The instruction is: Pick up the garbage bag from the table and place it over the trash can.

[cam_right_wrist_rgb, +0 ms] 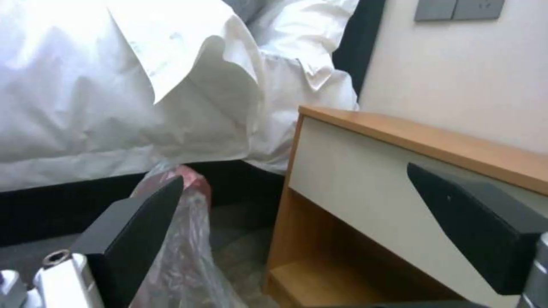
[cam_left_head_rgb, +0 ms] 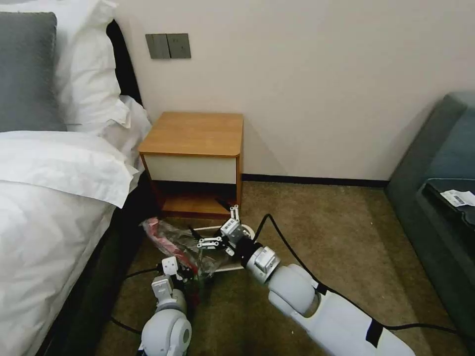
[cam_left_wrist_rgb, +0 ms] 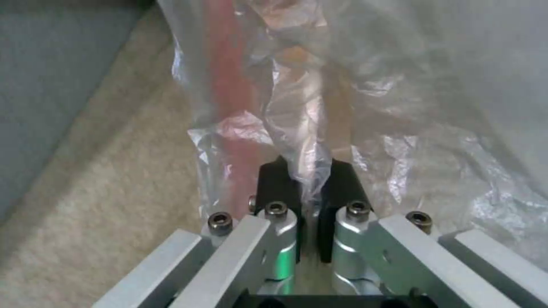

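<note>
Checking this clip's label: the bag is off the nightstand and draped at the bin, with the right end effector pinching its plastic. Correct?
Not quite. The left end effector pinches the bag, as the left wrist view shows. The right end effector is open.

garbage bag [cam_left_head_rgb: 170, 240] over trash can [cam_left_head_rgb: 232, 267], before table [cam_left_head_rgb: 195, 133]

The right gripper [cam_right_wrist_rgb: 297, 214] has its two black fingers [cam_right_wrist_rgb: 474, 226] spread wide apart, nothing between them. Past the nearer finger rises the bag [cam_right_wrist_rgb: 183, 239], crinkled clear plastic with a red band showing at its top. Beside it stands the table [cam_right_wrist_rgb: 394, 171], wooden top, white drawer front, open shelf below. White bed linen [cam_right_wrist_rgb: 131, 85] hangs behind the bag, over a dark bed base [cam_right_wrist_rgb: 68, 205]; grey wall switches [cam_right_wrist_rgb: 457, 8] sit on the wall [cam_right_wrist_rgb: 457, 72]
</note>
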You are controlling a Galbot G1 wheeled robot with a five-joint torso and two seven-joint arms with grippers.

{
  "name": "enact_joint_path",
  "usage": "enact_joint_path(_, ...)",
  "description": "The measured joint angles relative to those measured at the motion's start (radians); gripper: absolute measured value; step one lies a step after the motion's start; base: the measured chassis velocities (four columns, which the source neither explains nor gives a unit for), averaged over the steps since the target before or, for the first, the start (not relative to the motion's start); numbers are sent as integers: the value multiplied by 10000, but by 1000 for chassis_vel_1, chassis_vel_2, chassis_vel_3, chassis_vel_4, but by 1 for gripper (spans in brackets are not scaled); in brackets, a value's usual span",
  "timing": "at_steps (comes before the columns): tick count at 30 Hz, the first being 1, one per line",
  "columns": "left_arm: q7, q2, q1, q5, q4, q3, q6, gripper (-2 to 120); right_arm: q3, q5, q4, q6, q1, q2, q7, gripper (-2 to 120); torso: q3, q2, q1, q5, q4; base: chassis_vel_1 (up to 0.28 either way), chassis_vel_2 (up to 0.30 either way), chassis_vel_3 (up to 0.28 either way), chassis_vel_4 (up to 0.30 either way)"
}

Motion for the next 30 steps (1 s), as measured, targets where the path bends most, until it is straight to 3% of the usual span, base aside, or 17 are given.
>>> enact_joint_path(10,254,-29,-50,1040,-127,32,-399,3,-724,1890,82,-477,939,108,-250,100,-1,2,-2,3,2,0,0,0,0)
enact_joint_path(18,451,38,-172,1818,-149,-89,-518,3,-1701,4678,267,-1504,2226,328,-184,100,-2,4,-2,2,3,0,0,0,0)
enact_joint_path(30,570,15,-200,2414,-49,-260,-873,3,-2577,5908,-147,-2044,2939,669,426,99,-2,5,-4,3,2,0,0,0,0)
